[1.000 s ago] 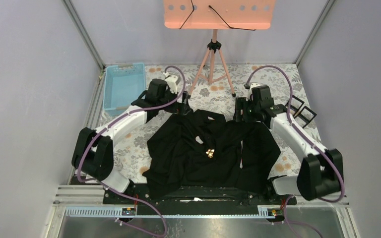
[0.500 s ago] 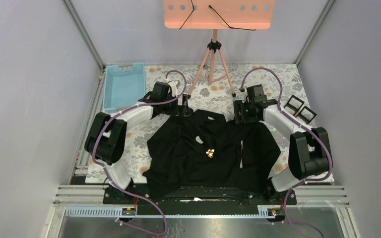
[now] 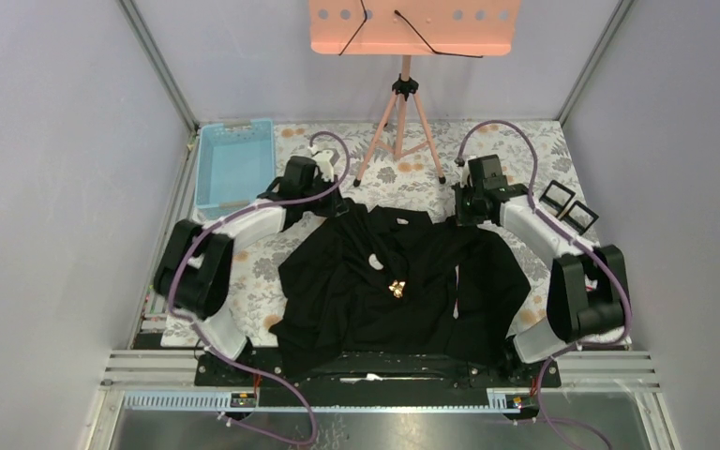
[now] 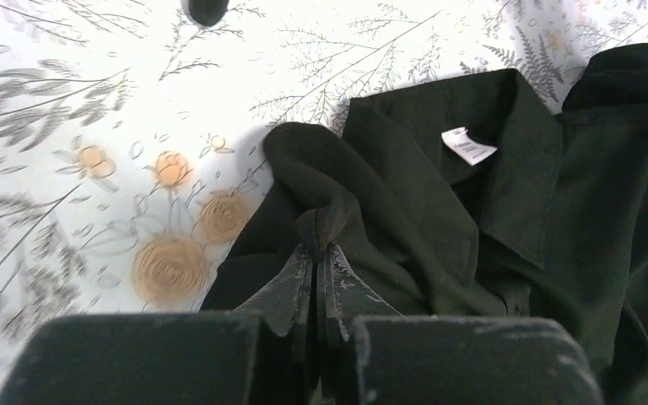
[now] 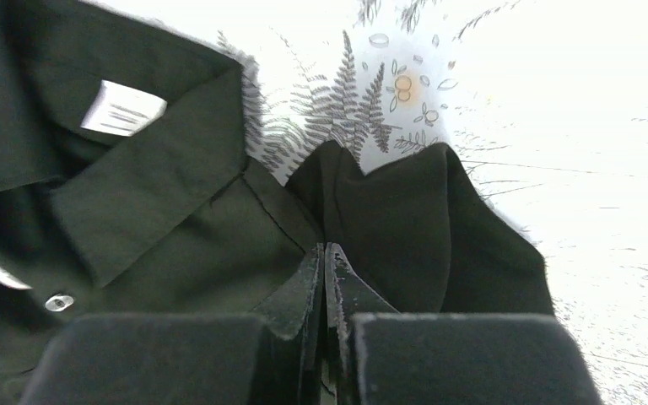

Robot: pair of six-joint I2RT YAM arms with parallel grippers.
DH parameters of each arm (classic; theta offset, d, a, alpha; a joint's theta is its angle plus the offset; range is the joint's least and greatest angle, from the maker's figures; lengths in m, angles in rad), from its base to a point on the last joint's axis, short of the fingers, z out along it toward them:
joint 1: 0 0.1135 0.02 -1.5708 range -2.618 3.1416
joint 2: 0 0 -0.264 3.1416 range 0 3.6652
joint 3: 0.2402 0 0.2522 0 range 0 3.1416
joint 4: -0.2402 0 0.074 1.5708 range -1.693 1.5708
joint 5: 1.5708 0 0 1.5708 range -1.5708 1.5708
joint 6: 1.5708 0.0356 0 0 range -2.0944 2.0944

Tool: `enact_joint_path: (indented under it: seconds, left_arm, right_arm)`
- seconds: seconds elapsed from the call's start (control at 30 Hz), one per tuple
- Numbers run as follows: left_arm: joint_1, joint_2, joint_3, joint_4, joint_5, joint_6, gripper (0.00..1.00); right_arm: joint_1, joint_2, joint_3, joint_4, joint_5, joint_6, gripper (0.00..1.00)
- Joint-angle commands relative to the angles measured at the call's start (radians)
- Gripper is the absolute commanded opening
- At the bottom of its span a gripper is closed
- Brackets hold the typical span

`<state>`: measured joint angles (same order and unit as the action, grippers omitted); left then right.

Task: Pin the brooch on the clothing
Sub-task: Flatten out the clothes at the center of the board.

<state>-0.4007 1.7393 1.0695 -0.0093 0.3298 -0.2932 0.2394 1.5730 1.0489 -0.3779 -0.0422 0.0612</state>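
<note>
The left claw (image 4: 319,253) was clamped on a soft fold at one shoulder of the black shirt (image 3: 337,291); the right claw (image 5: 325,251) clamped the other. The matte, rumpled shirt lay lengthwise on the floral surface (image 3: 261,265), collar between the claws, hem behind them toward the bases. A small gold brooch (image 3: 397,288) glinted on its front.

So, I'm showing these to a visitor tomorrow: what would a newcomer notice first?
The black shirt spread across the middle of the floral table, with a small gold brooch glinting on its front. Next, the left gripper and right gripper, each pinched shut on a shoulder fold at the shirt's far edge.
</note>
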Motion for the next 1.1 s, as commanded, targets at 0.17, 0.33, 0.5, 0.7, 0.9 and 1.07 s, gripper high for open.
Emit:
enact_joint_path:
  seconds: [0.17,0.33,0.5,0.7,0.9,1.07]
  left_arm:
    - [-0.050,-0.577,-0.166,0.140,-0.272,0.152,0.00]
    - [-0.079,-0.832,-0.138,0.105,-0.306,0.223,0.00]
    - [-0.087,-0.991,-0.028,-0.003,-0.265,0.284,0.00]
    - [-0.090,-1.130,0.130,-0.132,-0.156,0.312,0.00]
    - [-0.089,-1.158,0.291,-0.257,-0.091,0.246,0.00]
    - [-0.090,-1.121,0.188,-0.232,-0.198,0.129,0.00]
  right_arm:
    - [-0.005,-0.521,0.025,-0.005,0.072,-0.018,0.00]
    - [-0.003,-0.733,0.130,-0.029,0.047,-0.098,0.00]
    - [-0.003,-0.851,0.274,-0.058,0.050,-0.141,0.00]
    - [-0.004,-0.950,0.422,-0.042,-0.001,-0.159,0.00]
    - [-0.004,-0.941,0.582,-0.103,-0.041,-0.154,0.00]
    - [-0.003,-0.894,0.472,-0.049,0.083,-0.174,0.00]
